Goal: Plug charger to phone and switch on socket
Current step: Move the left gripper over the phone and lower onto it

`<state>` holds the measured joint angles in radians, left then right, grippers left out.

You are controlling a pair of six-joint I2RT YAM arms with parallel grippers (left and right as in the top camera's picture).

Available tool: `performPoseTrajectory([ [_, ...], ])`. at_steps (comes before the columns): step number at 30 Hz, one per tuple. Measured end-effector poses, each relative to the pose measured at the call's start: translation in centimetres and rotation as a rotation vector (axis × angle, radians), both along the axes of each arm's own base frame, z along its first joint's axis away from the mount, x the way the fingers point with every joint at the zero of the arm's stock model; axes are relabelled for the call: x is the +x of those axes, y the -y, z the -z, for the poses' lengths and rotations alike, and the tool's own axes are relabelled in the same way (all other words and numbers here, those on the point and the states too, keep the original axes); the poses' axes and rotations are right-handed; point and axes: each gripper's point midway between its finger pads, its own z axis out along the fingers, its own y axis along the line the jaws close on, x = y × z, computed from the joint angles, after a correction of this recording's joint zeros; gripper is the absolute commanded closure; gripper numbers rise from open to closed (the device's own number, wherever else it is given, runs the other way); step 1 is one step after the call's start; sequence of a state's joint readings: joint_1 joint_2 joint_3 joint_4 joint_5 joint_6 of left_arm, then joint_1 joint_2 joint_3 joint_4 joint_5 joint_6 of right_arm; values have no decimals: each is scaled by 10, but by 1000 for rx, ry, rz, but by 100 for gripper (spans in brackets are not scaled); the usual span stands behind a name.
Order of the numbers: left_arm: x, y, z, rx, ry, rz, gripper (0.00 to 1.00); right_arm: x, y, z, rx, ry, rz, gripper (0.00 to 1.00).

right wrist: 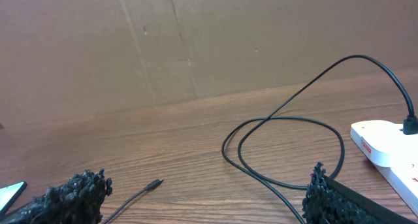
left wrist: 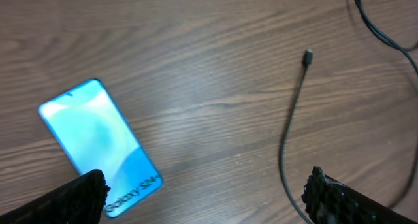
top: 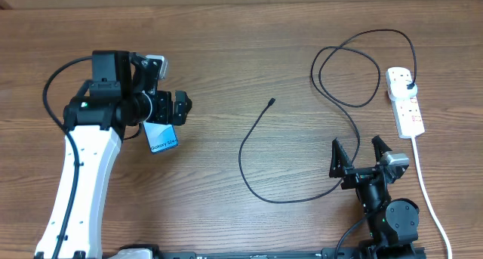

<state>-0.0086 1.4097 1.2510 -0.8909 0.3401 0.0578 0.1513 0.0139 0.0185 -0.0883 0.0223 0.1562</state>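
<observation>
The phone lies flat on the table at the left, its blue-teal screen reading "Galaxy S24". My left gripper hovers over it, open and empty; its fingertips frame bare wood beside the phone. The charger cable loops across the middle, its connector tip free on the table and also in the left wrist view and the right wrist view. Its plug sits in the white socket strip. My right gripper is open and empty near the front edge.
The strip's thick white cord runs to the front edge past my right arm. A brown cardboard wall stands behind the table. The cable's big loops lie left of the strip.
</observation>
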Motion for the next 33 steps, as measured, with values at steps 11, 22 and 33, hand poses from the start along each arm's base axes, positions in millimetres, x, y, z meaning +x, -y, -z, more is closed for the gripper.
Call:
performPoseTrajectory([
  [11,1,12,0,-65,-10,34,0,0,0,0,0,0,0,0],
  [22,6,6,1,-34,3,14,0,0,0,0,0,0,0,0],
  [33,14,-34,9,45,-47,-326,0,0,0,0,0,0,0,0],
])
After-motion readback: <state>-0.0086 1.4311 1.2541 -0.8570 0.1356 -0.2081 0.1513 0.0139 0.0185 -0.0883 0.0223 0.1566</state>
